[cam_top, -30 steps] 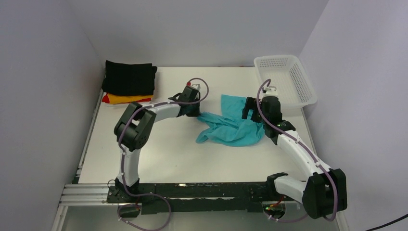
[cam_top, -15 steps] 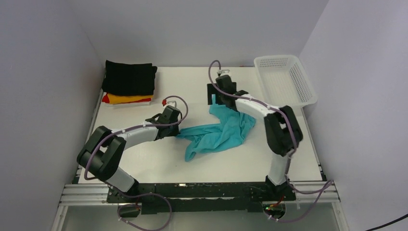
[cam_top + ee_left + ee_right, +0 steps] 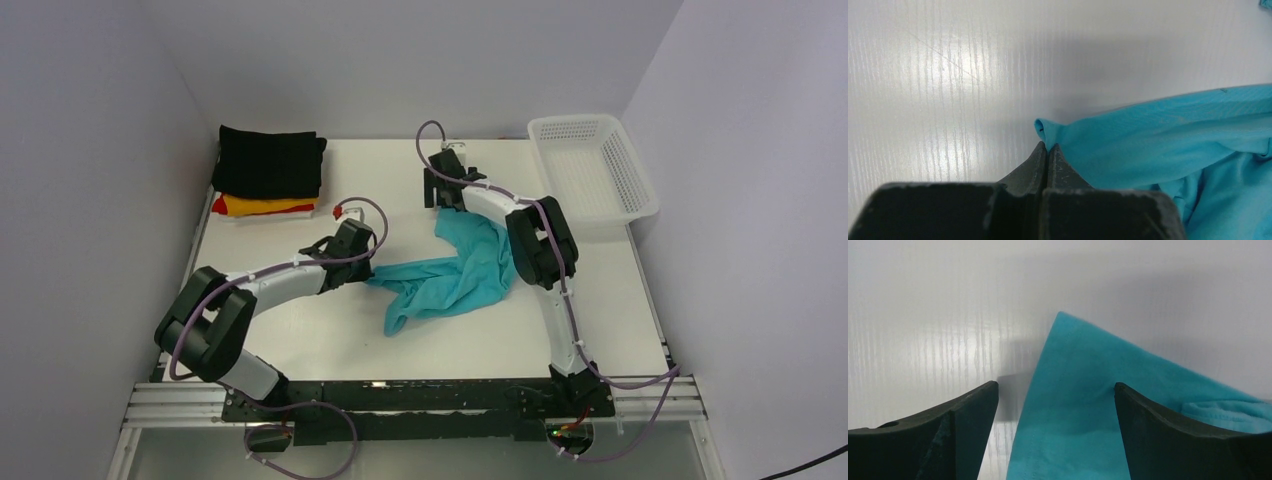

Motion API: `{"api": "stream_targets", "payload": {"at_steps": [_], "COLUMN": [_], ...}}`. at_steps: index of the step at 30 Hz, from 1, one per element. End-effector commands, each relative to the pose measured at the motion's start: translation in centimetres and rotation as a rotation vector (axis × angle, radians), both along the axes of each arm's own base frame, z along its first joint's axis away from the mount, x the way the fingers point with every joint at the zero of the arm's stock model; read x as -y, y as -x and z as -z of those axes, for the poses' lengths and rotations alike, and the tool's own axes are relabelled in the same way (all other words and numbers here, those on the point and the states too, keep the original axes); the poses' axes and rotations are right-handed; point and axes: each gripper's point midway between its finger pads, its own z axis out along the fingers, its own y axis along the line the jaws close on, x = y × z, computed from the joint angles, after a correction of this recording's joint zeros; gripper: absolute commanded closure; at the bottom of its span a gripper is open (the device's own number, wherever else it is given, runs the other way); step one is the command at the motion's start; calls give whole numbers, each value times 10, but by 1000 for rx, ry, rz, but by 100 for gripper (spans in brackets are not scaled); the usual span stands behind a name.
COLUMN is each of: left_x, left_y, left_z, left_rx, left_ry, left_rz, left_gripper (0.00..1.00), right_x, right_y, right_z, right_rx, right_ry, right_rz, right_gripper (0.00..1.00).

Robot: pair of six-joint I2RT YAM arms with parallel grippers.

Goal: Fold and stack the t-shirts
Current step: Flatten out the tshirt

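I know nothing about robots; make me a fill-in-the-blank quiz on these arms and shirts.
The left gripper is ____ on an edge of the teal shirt. The right gripper stands ____ over another corner of it. The top shirt of the folded stack is ____.
Missing words: shut; open; black.

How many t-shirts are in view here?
4. A teal shirt lies crumpled mid-table. At the far left, a black shirt lies on a yellow-orange shirt and a red shirt. Others may be hidden beneath.
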Motion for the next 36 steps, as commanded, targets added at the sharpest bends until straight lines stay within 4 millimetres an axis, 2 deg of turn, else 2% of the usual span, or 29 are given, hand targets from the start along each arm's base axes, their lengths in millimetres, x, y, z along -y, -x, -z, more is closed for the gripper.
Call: {"api": "stream_targets", "payload": {"at_steps": [1,4,6,10,11,13,15,17,20,24,25,27,31,36], "left_x": [-6,-13,-19,-33,-35,-39,-44,-49,-54,-58,-61,-68,-81,-97], "left_y": [-5,-5,-4,-2,-2,-2,-1,-4,-12,-23,-23,-22,-12,11], "left_z": [-13,-16,-16,-20,-21,-22,-23,-29,-55,-106,-120,-148,-205,-279], "left_rx": [52,69,74,88,92,97,100,118,179,301,336,406,560,786], "left_ry": [6,-5,-23,-75,-82,-88,-102,-119,-127,-94,-87,-66,-2,111], "left_rz": [-45,-75,-100,-137,-148,-166,-191,-209,-243,-274,-283,-302,-318,-303], "left_gripper": [100,100,100,100,100,100,100,100,100,100,100,100,100,100], "right_x": [14,22,30,48,52,62,67,67,71,77,81,90,105,110], "right_y": [-6,-2,1,5,5,8,9,8,5,11,19,32,67,113], "right_z": [14,27,31,24,21,14,3,-17,-62,-146,-172,-210,-272,-350], "right_rx": [-35,-64,-78,-57,-50,-38,-2,59,170,359,418,512,649,801], "right_ry": [-11,-11,-1,60,68,84,83,60,30,-47,-74,-113,-180,-268], "right_rz": [51,74,100,154,168,213,224,204,200,201,208,217,204,104], "right_gripper": [15,26,41,66,75,100,100,100,100,100,100,100,100,100]}}
